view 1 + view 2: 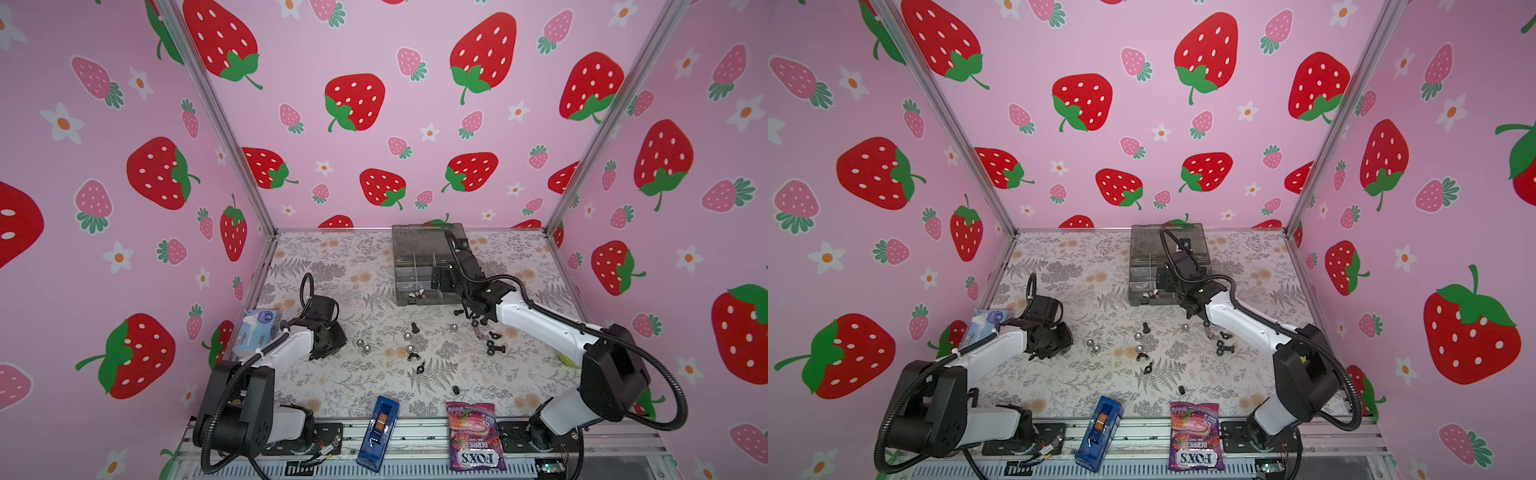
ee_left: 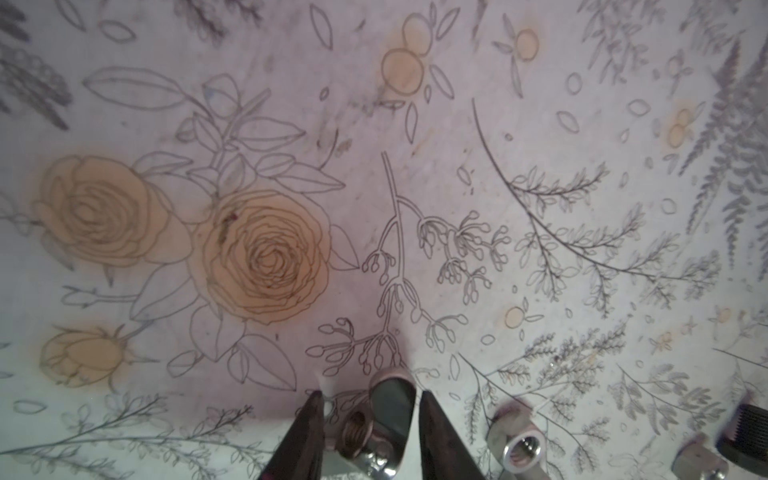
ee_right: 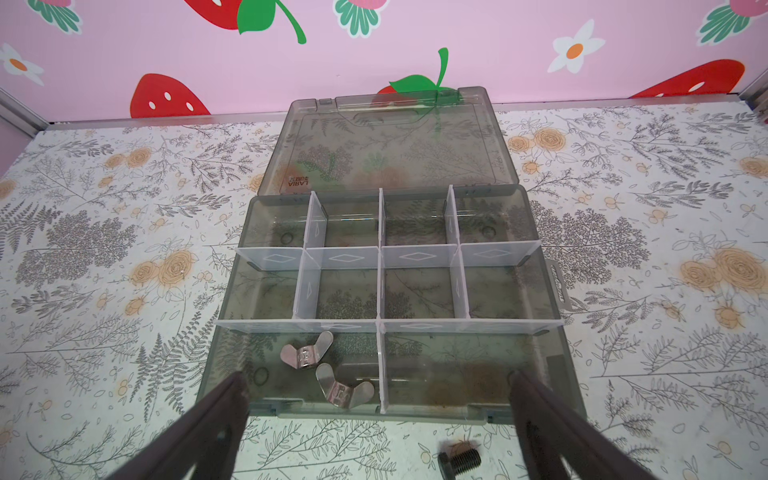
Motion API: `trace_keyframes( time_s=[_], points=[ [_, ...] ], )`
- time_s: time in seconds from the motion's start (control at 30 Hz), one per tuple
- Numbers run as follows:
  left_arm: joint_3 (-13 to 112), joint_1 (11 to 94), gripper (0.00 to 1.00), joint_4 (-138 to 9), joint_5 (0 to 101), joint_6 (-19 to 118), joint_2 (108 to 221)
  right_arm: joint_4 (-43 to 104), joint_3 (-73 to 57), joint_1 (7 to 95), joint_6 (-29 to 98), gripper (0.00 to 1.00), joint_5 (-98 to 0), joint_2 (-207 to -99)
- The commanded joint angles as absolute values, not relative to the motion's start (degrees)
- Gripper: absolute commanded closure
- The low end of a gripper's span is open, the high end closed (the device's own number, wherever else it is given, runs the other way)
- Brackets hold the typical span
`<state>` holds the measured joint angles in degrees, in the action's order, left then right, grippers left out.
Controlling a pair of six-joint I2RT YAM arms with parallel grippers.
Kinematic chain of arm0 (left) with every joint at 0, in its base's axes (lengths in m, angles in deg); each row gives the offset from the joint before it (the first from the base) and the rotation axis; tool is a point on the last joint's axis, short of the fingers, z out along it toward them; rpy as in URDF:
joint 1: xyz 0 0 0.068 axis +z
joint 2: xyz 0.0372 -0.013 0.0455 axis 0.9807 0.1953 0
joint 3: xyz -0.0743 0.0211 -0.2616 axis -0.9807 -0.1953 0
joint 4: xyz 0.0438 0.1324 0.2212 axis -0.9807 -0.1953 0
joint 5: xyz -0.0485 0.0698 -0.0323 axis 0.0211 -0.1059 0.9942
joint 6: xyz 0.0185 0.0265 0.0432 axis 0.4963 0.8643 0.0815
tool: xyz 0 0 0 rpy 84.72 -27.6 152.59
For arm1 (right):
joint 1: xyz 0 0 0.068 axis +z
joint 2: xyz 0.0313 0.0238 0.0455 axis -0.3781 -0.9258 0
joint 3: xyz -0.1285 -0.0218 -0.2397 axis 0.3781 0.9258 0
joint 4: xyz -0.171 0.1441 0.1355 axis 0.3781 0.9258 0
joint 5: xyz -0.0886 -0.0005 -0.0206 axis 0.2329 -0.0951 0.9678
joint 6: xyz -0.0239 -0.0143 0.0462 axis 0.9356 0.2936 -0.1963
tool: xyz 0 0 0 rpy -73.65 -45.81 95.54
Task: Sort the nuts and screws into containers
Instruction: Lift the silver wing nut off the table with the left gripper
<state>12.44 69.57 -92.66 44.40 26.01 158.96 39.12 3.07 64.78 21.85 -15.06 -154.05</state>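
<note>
floral tabletop (image 2: 415,104), silver nut (image 2: 370,432) lengthwise between close-set left jaws, grip unclear, threaded hole camera-ward; right jaws wide apart

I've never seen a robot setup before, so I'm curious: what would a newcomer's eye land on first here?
First the pink walls covered in big red strawberries. Then, at the back of the table, the open smoky organiser box with two silver wing nuts in one front cell, and loose screws and nuts scattered in front of it. The left hand straddles a shiny dome nut.
</note>
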Motion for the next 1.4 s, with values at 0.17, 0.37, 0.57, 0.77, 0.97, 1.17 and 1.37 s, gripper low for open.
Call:
trace_keyframes(
  time_s=[0.17,0.37,0.57,0.77,0.97,1.17,1.37],
  points=[
    [11.9,68.6,0.6,-94.3,43.8,24.6,159.3,38.4,4.0,64.6,20.6,0.0,-13.4,-152.6],
    [11.9,67.7,0.61,-94.1,42.8,24.2,159.5,38.5,4.2,64.6,20.5,0.0,-13.0,-152.3],
    [12.4,67.5,0.68,-95.3,40.4,24.4,160.6,38.7,4.4,64.6,19.9,0.0,-12.5,-152.2],
    [12.7,67.6,0.69,-95.6,38.3,24.5,161.9,38.8,4.7,64.6,19.7,0.0,-12.0,-152.0],
    [13.5,67.5,0.74,-95.2,37.8,24.9,163.9,39.0,4.6,64.6,19.6,0.0,-11.6,-151.9],
    [13.9,67.6,0.81,-95.3,38.1,24.9,163.8,39.3,4.3,64.6,19.3,0.0,-11.3,-151.9],
    [13.7,67.5,0.89,-95.7,37.7,24.4,161.9,39.2,4.2,64.6,18.9,0.0,-11.0,-151.8]
  ],
)
